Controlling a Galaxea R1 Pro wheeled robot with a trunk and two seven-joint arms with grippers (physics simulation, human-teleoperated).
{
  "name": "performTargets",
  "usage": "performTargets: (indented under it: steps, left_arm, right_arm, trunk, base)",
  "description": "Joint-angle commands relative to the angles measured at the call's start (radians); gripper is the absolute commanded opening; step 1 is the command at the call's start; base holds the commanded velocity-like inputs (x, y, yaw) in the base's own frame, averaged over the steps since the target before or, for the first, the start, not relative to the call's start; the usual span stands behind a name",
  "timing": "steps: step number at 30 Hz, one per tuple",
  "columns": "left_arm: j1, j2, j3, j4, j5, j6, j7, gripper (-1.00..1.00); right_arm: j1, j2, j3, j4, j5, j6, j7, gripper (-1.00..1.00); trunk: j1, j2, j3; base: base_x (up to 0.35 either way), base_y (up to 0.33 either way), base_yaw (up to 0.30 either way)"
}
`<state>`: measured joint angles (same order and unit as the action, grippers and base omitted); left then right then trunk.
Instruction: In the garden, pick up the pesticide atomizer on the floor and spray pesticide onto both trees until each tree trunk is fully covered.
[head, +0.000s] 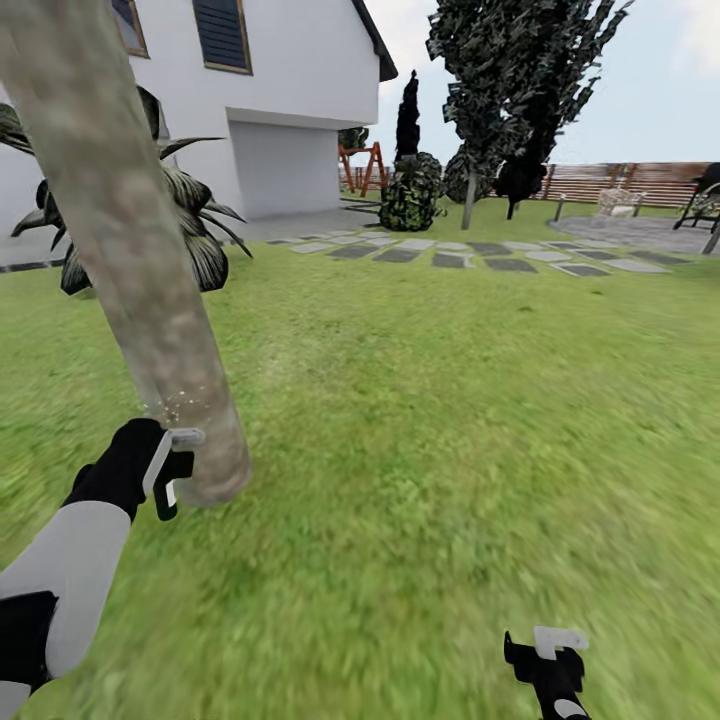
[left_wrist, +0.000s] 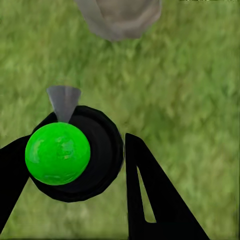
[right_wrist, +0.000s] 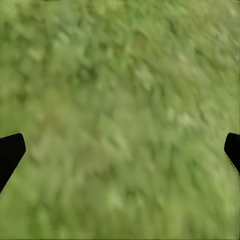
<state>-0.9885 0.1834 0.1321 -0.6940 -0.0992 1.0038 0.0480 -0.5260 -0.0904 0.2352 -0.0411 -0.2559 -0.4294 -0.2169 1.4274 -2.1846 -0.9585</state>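
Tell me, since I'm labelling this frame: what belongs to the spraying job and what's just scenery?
Job: atomizer in left gripper; near trunk; far tree.
Scenery: house; paving stones; fence; palm; right gripper, open over the lawn.

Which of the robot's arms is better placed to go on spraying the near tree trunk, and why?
Left. The left gripper holds the atomizer right beside the tree trunk, with spray specks on the bark. The right gripper hangs open and empty over the lawn, away from the trunk.
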Motion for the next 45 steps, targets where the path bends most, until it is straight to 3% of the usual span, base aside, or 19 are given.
performTargets:
  steps: [1, 16, 28, 35, 45]
  left_arm:
    - [-0.001, -0.001, 0.002, -0.001, -0.010, 0.004, -0.005, -1.00]
    - [0.009, 0.010, 0.009, 0.001, -0.013, 0.004, -0.005, -1.00]
    - [0.015, 0.014, 0.009, 0.013, -0.017, 0.003, -0.004, -1.00]
    - [0.059, 0.017, 0.012, 0.014, -0.016, 0.001, -0.001, -1.00]
    - [0.064, 0.018, 0.014, 0.016, -0.017, -0.001, 0.004, -1.00]
  right_arm:
    - [0.000, 0.000, 0.009, 0.000, -0.008, -0.002, -0.002, 1.00]
    - [0.000, -0.002, 0.009, 0.000, -0.008, -0.002, -0.002, 1.00]
    - [0.000, 0.000, 0.010, 0.000, -0.008, -0.002, -0.002, 1.00]
    - [0.000, 0.000, 0.010, 0.000, -0.008, -0.002, -0.002, 1.00]
    - [0.000, 0.000, 0.010, 0.000, -0.008, -0.002, -0.002, 1.00]
  trunk:
    - [0.000, 0.000, -0.001]
    - [0.000, 0.000, -0.001]
    - [0.000, 0.000, -0.001]
    - [0.000, 0.000, -0.001]
    - [0.000, 0.000, -0.001]
  base:
    - [0.155, -0.252, 0.124]
    - [0.218, -0.207, 0.018]
    - [0.158, -0.239, 0.261]
    - [0.133, -0.257, 0.271]
    - [0.223, -0.130, 0.075]
